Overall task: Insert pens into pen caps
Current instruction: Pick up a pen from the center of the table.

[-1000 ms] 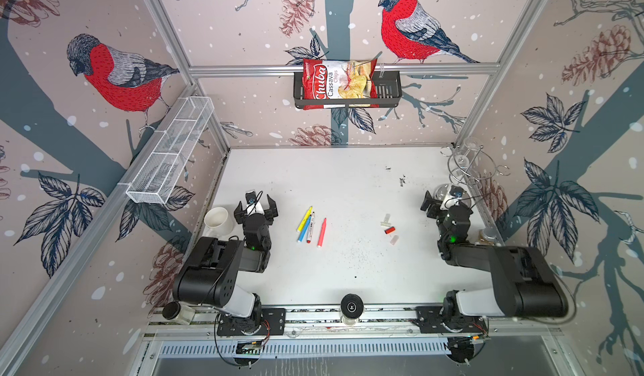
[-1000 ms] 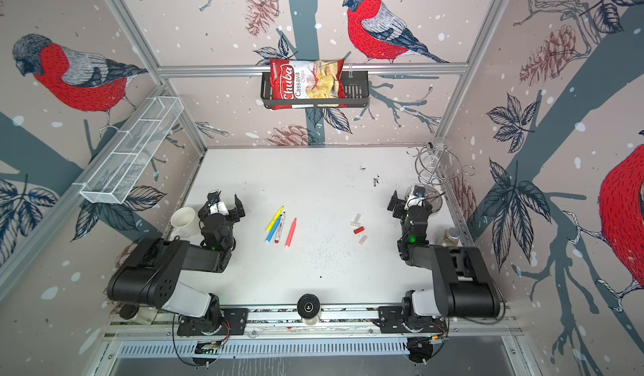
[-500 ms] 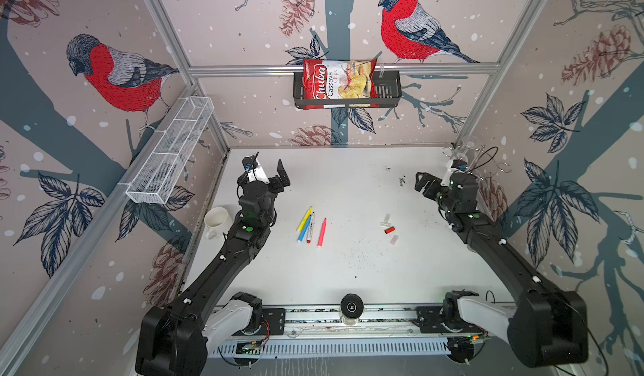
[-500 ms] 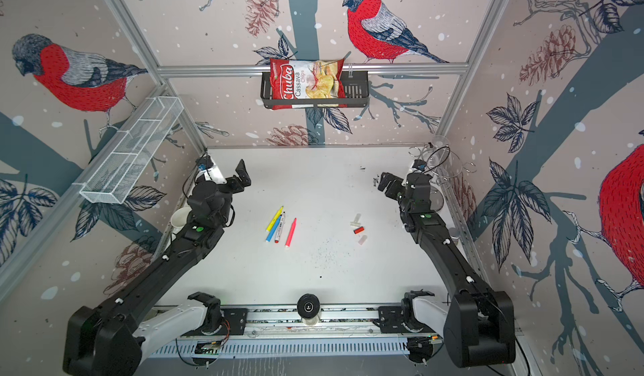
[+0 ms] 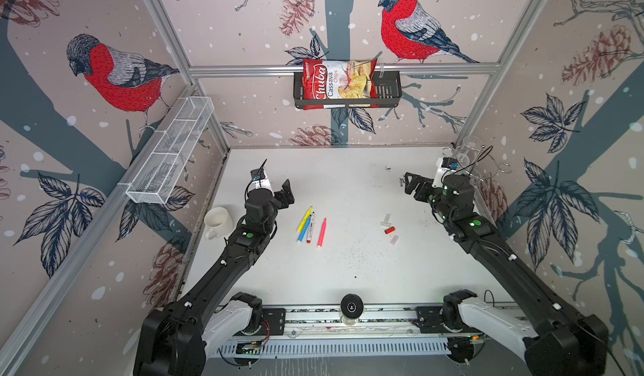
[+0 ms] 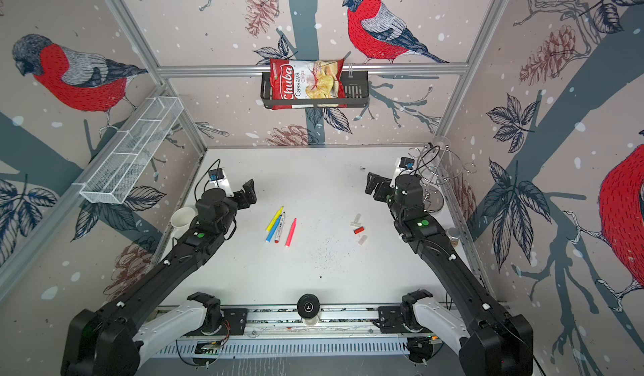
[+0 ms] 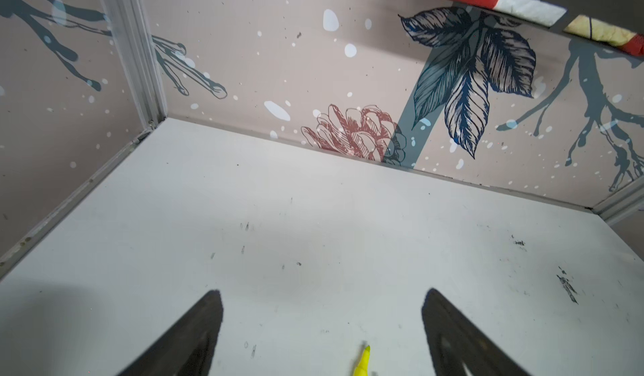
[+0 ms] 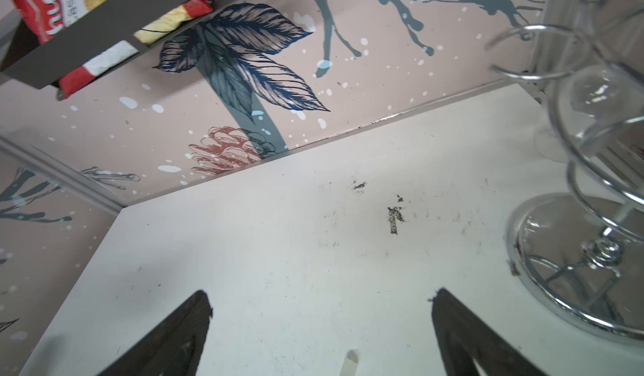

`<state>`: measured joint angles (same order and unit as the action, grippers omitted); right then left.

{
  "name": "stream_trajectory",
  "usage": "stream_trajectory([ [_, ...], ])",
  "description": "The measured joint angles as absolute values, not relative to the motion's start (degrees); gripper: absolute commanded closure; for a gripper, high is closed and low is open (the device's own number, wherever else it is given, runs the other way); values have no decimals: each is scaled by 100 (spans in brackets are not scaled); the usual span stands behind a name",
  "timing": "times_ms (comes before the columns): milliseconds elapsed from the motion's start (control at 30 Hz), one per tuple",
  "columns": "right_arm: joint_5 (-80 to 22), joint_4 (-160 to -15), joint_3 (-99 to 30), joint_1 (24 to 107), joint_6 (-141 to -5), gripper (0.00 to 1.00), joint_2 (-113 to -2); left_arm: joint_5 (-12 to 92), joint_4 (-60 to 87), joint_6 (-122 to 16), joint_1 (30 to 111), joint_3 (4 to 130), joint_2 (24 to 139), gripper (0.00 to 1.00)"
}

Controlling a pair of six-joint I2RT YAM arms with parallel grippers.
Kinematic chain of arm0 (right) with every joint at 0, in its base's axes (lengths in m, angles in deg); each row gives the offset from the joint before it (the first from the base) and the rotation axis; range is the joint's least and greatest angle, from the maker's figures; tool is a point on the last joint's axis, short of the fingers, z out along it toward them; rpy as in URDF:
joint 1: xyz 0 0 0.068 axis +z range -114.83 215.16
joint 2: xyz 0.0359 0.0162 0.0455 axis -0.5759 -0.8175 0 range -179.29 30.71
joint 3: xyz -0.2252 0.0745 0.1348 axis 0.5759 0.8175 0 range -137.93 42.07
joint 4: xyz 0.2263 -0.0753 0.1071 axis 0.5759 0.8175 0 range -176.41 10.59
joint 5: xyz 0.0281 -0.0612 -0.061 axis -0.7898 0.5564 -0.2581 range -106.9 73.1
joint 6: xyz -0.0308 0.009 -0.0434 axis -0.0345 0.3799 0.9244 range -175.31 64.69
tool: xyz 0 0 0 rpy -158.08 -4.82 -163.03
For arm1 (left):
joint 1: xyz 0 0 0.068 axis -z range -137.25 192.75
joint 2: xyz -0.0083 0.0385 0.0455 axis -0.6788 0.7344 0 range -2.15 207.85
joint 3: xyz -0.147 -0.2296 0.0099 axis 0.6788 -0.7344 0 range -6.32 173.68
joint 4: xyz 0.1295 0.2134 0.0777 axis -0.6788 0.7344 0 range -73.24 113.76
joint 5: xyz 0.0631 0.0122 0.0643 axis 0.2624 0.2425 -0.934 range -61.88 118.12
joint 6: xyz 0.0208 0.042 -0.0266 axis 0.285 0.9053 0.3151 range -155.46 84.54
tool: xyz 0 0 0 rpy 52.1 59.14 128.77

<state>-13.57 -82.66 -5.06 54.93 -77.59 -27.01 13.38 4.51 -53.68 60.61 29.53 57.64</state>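
One chips bag (image 5: 336,83) in black basket (image 5: 388,91) | mug (image 5: 217,221) upright | pens (image 5: 304,229) loose

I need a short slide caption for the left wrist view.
Open left gripper above the white table, the tip of a yellow pen showing between its fingers.

Bright, even light from above, just soft blurry shadows on the white table (image 7: 313,217). Top views stretch mildly at the edges (wide-angle, obviously). Wrist views: fingers (image 7: 195,336) out of focus, chrome stand (image 8: 543,297) glinting.
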Motion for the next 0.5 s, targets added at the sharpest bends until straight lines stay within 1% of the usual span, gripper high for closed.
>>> stream_trajectory([
  [67,-1608,-8240,-587,5531,-7672,0,-2725,1482,444,-5460,6061,2966,5996,19],
  [133,-1818,-8181,-692,5546,-7628,0,-2860,1648,486,-5481,6059,3073,6358,25],
  [233,-2019,-8095,-898,5587,-7645,1,-3223,1965,676,-5516,6059,3471,7032,36],
  [300,-2109,-7995,-1072,5666,-7652,0,-3509,2195,827,-5624,6059,3771,7467,40],
  [367,-2183,-7927,-1263,5754,-7667,0,-3780,2404,938,-5661,6059,3983,7799,44],
  [500,-2194,-7805,-1464,5915,-7693,1,-4095,2863,1249,-5792,6061,4195,8308,47],
])
